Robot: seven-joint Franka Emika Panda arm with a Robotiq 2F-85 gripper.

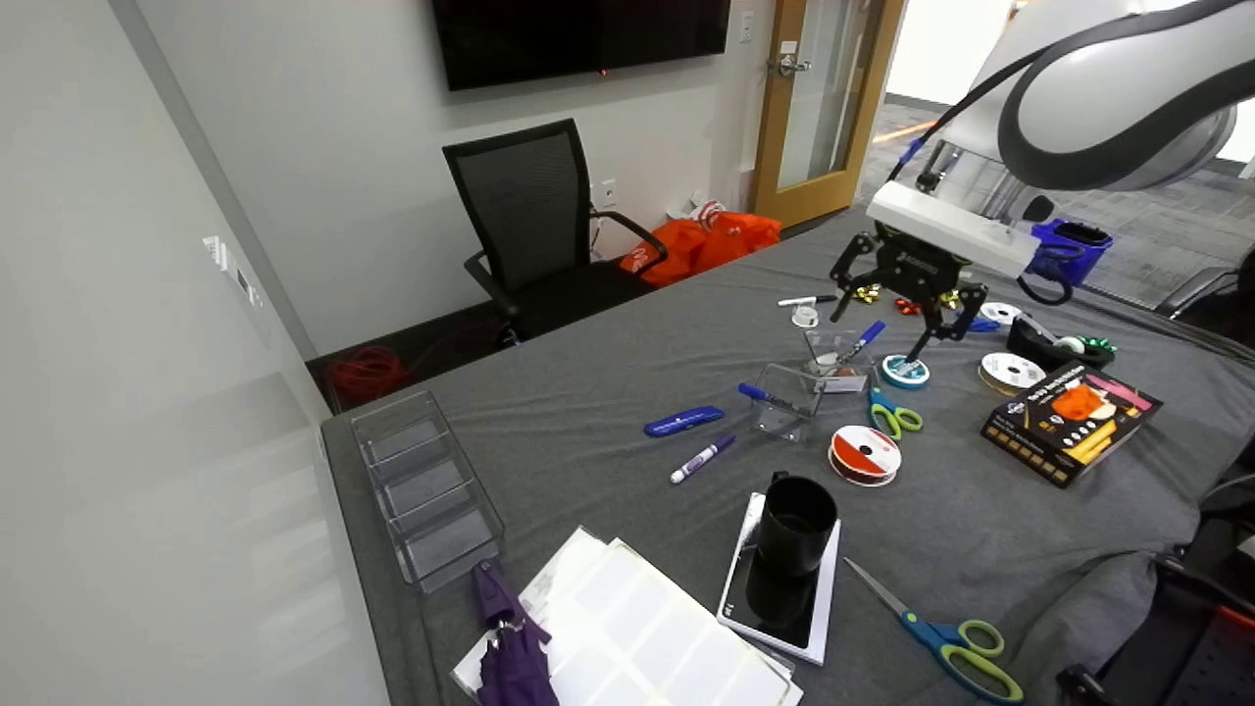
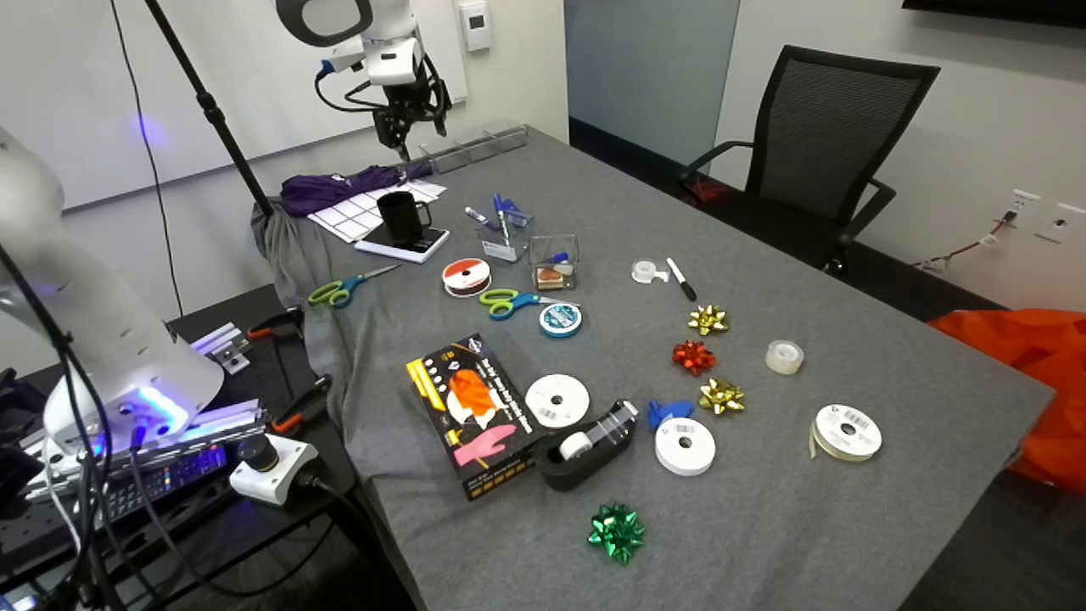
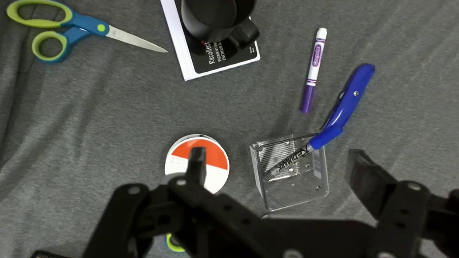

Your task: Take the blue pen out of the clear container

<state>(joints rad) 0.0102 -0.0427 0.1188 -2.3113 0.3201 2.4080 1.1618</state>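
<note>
A Robotiq gripper (image 1: 875,336) hangs above a gray-clothed table (image 1: 588,392), its two fingers spread wide apart. Seen from the wrist, a clear plastic cup (image 3: 301,188) shows between those fingers. Inside it leans a blue-capped Redimark marker (image 3: 303,152), the cap jutting past the rim, toward the left in an exterior view. Just beyond that cup, to the right, sits a second clear cup (image 1: 841,384) (it, too, holds a blue-capped marker (image 1: 865,339)). Left of the first cup, a blue utility knife (image 1: 683,422) lies on the table, with a purple Crayola marker (image 1: 703,460) just nearer. To the cup's right and nearer is a red-and-white ribbon spool (image 1: 865,456). Nearer still, a black mug (image 1: 796,520) stands on a flat white-edged package (image 1: 747,600), and green-and-blue-handled scissors (image 1: 927,630) lie to its right.
</note>
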